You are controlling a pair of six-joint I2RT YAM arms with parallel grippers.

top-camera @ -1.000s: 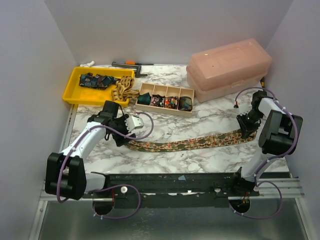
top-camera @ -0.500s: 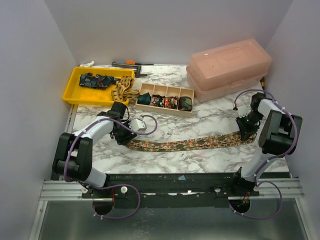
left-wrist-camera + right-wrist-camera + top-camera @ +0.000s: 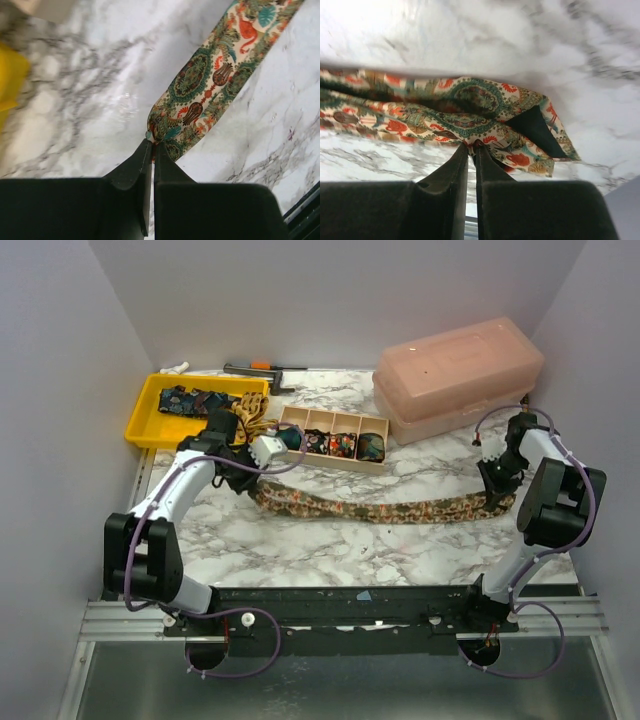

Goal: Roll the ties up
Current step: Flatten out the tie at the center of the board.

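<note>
tie (image 3: 380, 510), ends pinched — left fingers (image 3: 132, 167), right fingers (image 3: 445, 175)

Long tie (image 3: 385, 510): olive-brown with red and teal paisley, unrolled, stretched left to right on the tabletop (image 3: 300, 540) just in front of the box (image 3: 338, 463).
Right end: bunched, dark lining showing.
Rolled ties (image 3: 330, 443): four coils, one per box compartment.
Loose ties: dark blue (image 3: 190, 400) and tan (image 3: 245, 418), bunched left of the box.

Marble table (image 3: 330, 540): tie (image 3: 380, 510), yellow tray (image 3: 145, 430), divided box (image 3: 330, 462), pink case (image 3: 460, 370), possibly tools (image 3: 255, 367).
</note>
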